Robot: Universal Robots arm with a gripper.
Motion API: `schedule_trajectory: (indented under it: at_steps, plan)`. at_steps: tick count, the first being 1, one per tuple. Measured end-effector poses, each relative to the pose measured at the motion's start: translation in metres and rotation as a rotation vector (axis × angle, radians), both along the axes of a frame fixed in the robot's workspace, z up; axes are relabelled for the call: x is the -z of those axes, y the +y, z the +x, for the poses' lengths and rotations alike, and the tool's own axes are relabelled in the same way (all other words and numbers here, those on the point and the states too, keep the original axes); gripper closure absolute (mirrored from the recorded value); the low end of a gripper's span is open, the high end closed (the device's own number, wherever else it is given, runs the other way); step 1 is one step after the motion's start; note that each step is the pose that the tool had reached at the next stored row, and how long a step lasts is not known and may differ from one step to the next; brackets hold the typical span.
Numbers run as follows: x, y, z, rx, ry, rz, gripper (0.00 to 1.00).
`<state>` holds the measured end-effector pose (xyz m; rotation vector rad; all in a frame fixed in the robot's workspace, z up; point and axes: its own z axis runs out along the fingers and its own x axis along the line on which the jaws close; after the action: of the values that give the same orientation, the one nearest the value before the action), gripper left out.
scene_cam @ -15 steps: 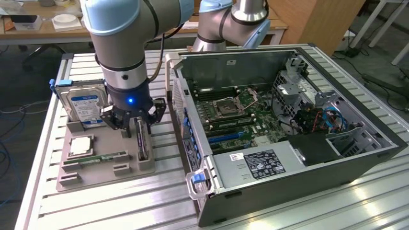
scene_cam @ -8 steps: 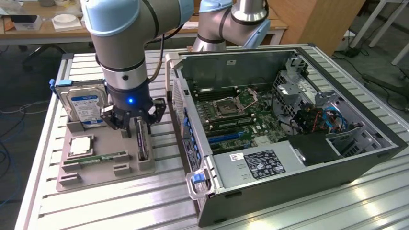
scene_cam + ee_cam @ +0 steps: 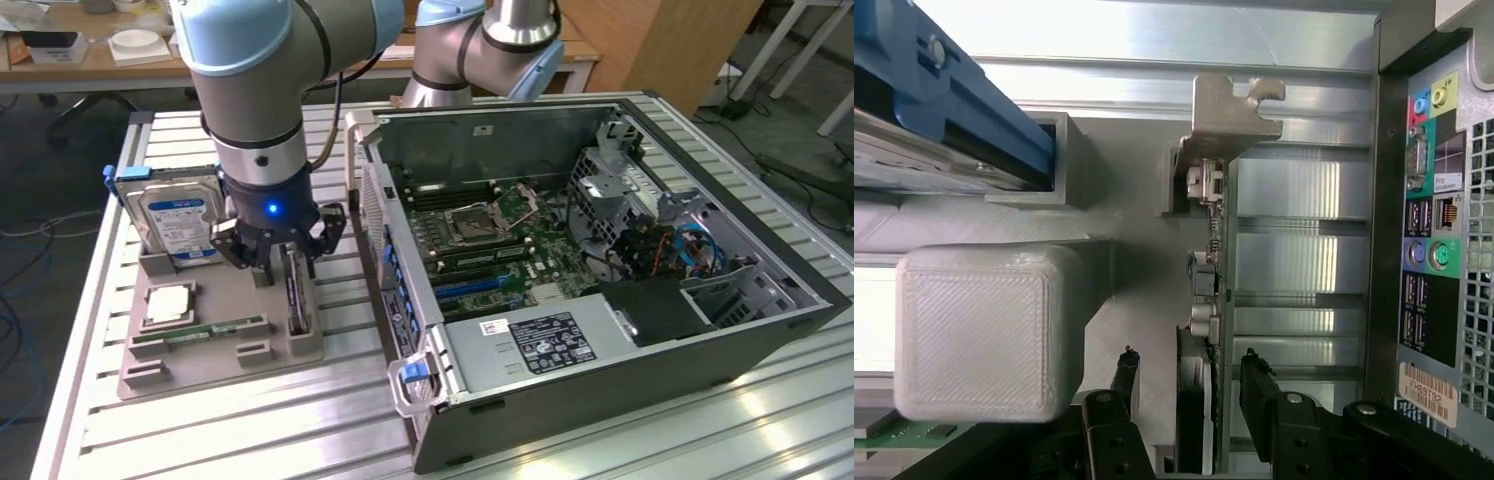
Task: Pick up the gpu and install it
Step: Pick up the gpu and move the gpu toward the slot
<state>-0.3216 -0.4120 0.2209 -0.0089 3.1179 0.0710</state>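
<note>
Looking down the arm (image 3: pixel 254 110) in the exterior view, you find the jaws low over the gpu (image 3: pixel 296 300), which stands on its long edge in a slot of the grey holder tray (image 3: pixel 200 368) on the bench (image 3: pixel 200 440). The jaws are spread wide, one on each side of the card. The wrist view shows a gap between each of them and the gpu (image 3: pixel 1204 280), so nothing is gripped. The card's silver bracket (image 3: pixel 1229 110) sits at the end away from the jaws.

On the same tray you have a hard drive (image 3: pixel 174 215) with a blue label standing upright, just to the exterior view's left of the arm. A processor (image 3: pixel 167 303) lies flat nearer the camera, with a memory stick (image 3: pixel 200 328) beside it.

The open computer case (image 3: pixel 601 390) lies just beside the tray on the exterior view's right. Its motherboard (image 3: pixel 494 240) is exposed, and its rear port panel (image 3: pixel 1429 230) faces the gpu.
</note>
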Motion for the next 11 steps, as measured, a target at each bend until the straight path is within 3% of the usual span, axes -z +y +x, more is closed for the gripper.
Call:
schedule_trajectory:
  at_steps: [11]
  plan:
    - [0.0028,0.0001,0.0000,0.021,-0.0001,0.0000,0.47]
